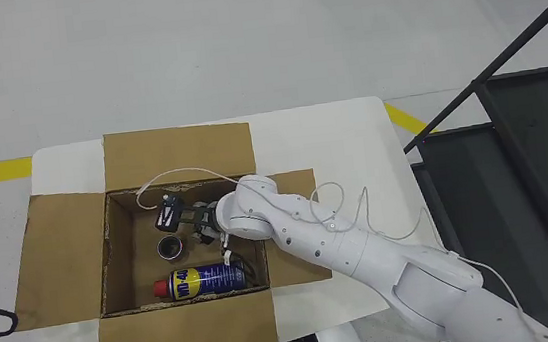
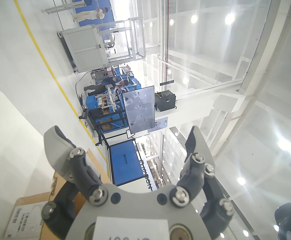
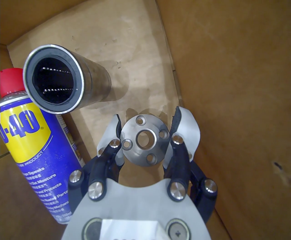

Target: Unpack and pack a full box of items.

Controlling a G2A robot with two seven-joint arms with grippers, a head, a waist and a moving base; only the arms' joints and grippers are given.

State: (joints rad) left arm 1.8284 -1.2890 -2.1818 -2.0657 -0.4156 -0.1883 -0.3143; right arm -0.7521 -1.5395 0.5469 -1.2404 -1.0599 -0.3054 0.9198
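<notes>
– Right gripper (image 3: pixel 147 118), how does it stand?

– Its two fingers (image 3: pixel 106 136) press on both sides of a round metal flange (image 3: pixel 144 138), so it is pinching this flange. The gripper is low inside the cardboard box (image 1: pixel 177 153). Whether the flange rests on the box floor or hangs a little above it, I cannot tell.

– What comes next behind it?

– Near the flange stands a metal sleeve (image 3: pixel 68 77), upright, with the open end up and dark inside. Just beside the sleeve a spray can (image 3: pixel 34 145) lies on its side, blue and yellow with a red cap. Seen from above, the spray can lies along the box wall that is closest to the robot.

– And the box itself?

– It is open, the four flaps are folded outward, and it sits on a white table (image 1: pixel 331 135).

– The other arm?

– The left gripper (image 2: pixel 124 134) has its fingers spread wide, with nothing between them. It points out to the room. Just beside it is some cardboard with a paper label (image 2: pixel 22 213).
</notes>
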